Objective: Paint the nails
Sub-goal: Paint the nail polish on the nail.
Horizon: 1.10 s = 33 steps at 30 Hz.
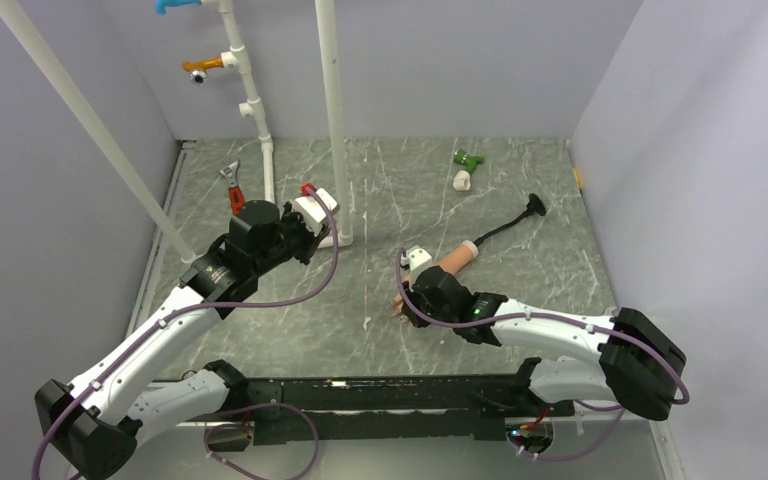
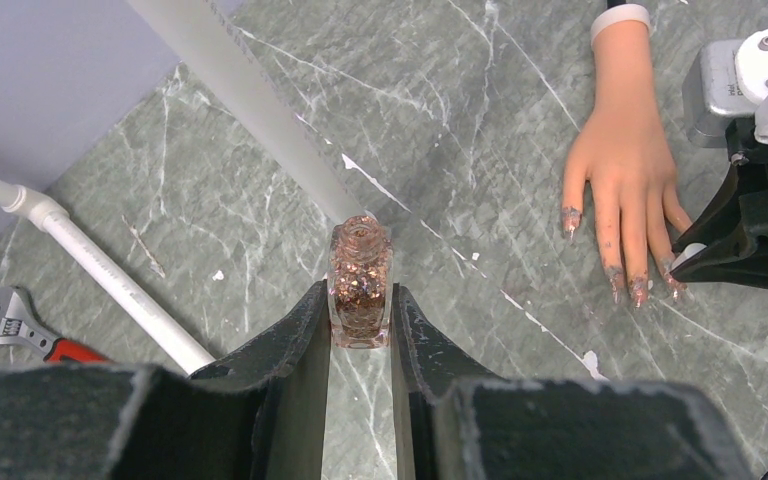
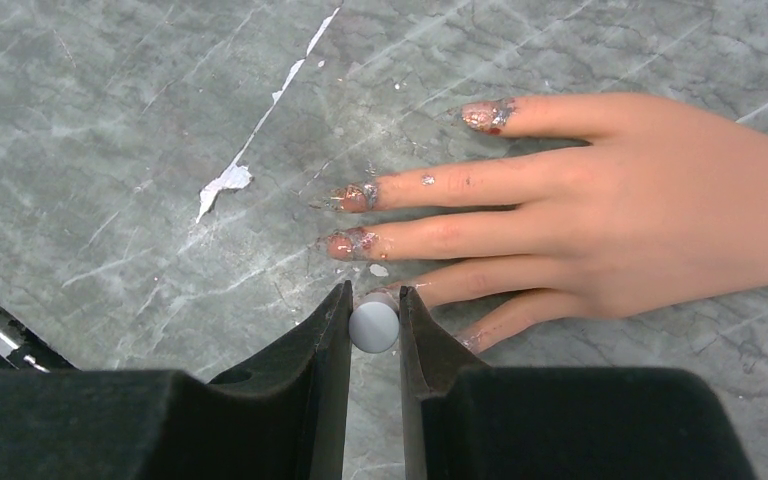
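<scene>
Surface: grey-green marbled counter [image 1: 380, 190], veined in white, with white flecks [image 3: 228, 180] stuck to it.
Room: pale lilac walls [image 1: 440, 60] close the left, far and right sides.
Fixtures: white pipes [image 1: 330, 110] rise from the far-left part of the counter, one upright and one slanting.
Edges: a red-handled wrench [image 1: 232, 187] lies near the left wall. A green piece [image 1: 468, 159] and a white piece [image 1: 462, 180] sit near the far wall. A black rod [image 1: 510, 222] lies right of centre.
Open room: a broad stretch of counter lies between the two claws and runs to the near edge.
Mannequin hand [image 3: 610, 220]: palm down, right of centre, with the fingers spread toward the near left and the wrist stub toward the far right.
Nails [image 3: 352, 197]: at the fingertips resting on the counter, smeared with glitter.
Left claw [image 2: 360, 300]: pinching an uncapped glitter bottle [image 2: 360, 280], upright, well left of the mannequin hand.
Right claw [image 3: 374, 305]: pinching a round white cap [image 3: 374, 326], just beside a fingertip.
</scene>
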Each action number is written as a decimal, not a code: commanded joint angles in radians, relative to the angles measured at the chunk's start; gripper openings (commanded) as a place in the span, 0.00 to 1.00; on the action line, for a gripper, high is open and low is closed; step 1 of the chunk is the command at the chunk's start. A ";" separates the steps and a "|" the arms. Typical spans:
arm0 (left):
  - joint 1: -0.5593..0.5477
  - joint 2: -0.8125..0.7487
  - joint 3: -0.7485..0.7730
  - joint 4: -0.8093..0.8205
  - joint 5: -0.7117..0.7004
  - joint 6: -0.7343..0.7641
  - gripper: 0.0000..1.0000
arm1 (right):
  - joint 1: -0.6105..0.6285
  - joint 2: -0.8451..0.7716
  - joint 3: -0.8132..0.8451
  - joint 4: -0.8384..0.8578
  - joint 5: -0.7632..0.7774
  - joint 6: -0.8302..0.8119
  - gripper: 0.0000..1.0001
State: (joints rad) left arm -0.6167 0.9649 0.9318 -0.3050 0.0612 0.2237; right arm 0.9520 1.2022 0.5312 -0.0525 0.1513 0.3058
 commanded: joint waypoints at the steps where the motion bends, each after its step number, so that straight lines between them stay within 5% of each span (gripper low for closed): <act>1: 0.002 -0.007 0.043 0.026 0.015 0.006 0.00 | -0.004 -0.027 0.012 0.017 0.019 -0.012 0.00; 33: 0.002 0.001 0.045 0.023 0.016 0.006 0.00 | -0.003 -0.018 0.009 0.047 -0.077 -0.008 0.00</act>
State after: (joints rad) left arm -0.6167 0.9661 0.9318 -0.3050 0.0639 0.2241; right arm 0.9504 1.1927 0.5312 -0.0509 0.0978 0.3023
